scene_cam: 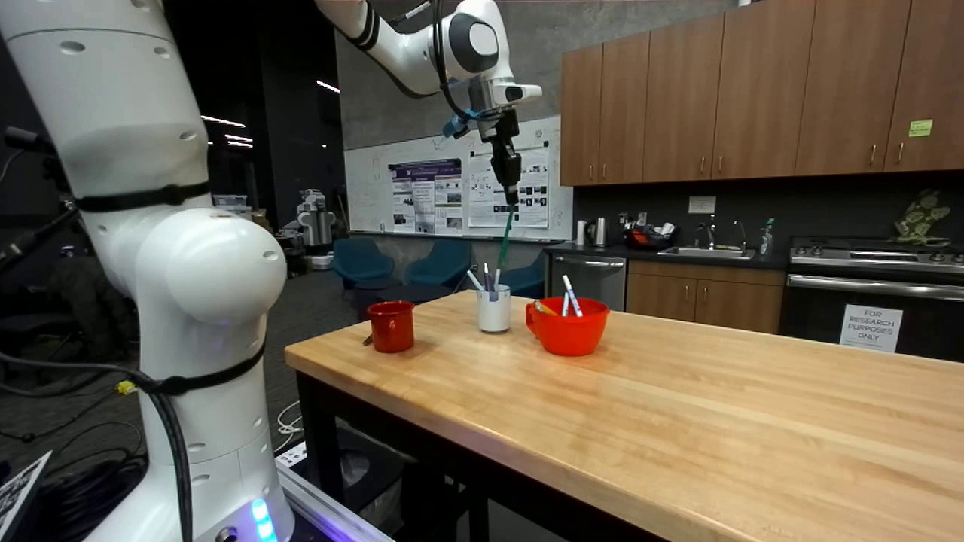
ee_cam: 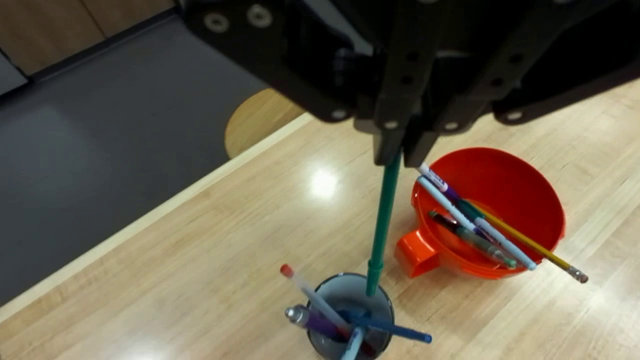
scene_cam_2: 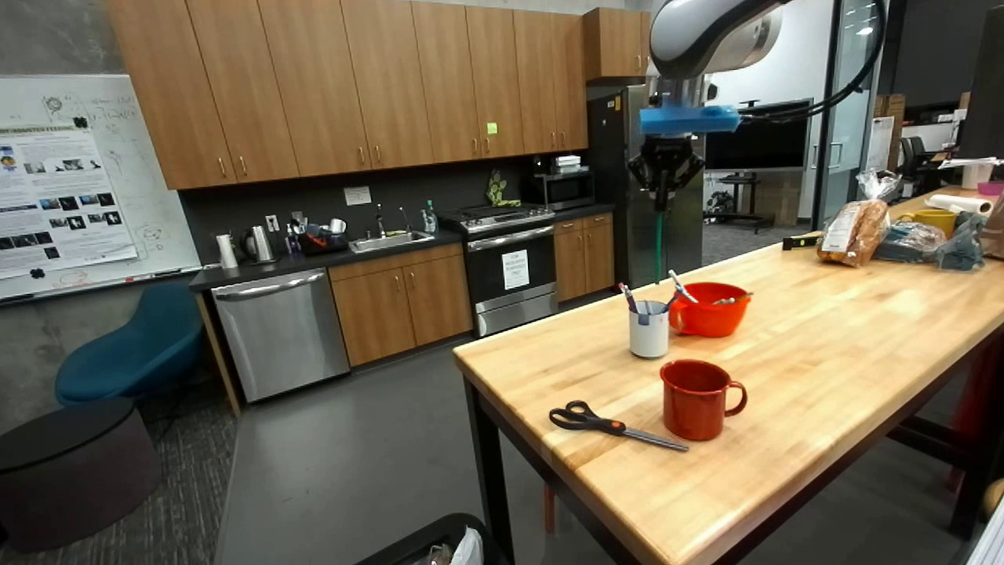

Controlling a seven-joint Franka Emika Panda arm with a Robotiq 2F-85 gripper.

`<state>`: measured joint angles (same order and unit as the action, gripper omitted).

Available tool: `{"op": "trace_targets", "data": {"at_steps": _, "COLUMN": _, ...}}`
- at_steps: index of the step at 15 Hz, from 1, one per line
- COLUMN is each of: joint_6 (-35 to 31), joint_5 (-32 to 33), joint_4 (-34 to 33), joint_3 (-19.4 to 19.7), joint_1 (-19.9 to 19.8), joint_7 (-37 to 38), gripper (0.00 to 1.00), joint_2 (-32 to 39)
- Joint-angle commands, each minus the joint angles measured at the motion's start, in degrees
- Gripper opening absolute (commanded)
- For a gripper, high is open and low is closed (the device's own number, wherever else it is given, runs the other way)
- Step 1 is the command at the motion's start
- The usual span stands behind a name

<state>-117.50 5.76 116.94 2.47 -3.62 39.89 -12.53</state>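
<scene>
My gripper is shut on a green pen, which hangs down from the fingertips. In both exterior views the gripper and the pen are above the tabletop. In the wrist view the pen's lower end overlaps the far rim of a white cup; I cannot tell whether it is inside. The cup holds several pens and markers. A red-orange bowl with a handle stands beside it, also seen in both exterior views, with markers, pens and a pencil in it.
A dark red mug stands near the table's end. Black-handled scissors lie beside it. A bread bag and other bags lie at the table's far end. The wooden table has its edge close to the cup.
</scene>
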Motion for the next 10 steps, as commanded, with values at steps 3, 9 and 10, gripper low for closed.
{"op": "trace_targets", "data": {"at_steps": 3, "joint_6": -3.46, "joint_5": -4.35, "joint_4": 6.88, "joint_3": -1.2, "joint_1": -0.11, "joint_7": -8.14, "gripper": 0.02, "joint_2": -4.74}}
{"op": "trace_targets", "data": {"at_steps": 9, "joint_6": -12.77, "joint_5": -3.82, "joint_4": 12.53, "joint_3": -2.14, "joint_1": -0.13, "joint_7": -15.4, "gripper": 0.02, "joint_2": -4.66}}
{"op": "trace_targets", "data": {"at_steps": 10, "joint_6": -13.69, "joint_5": -3.62, "joint_4": 13.27, "joint_3": -2.27, "joint_1": -0.12, "joint_7": -16.34, "gripper": 0.02, "joint_2": -4.45}}
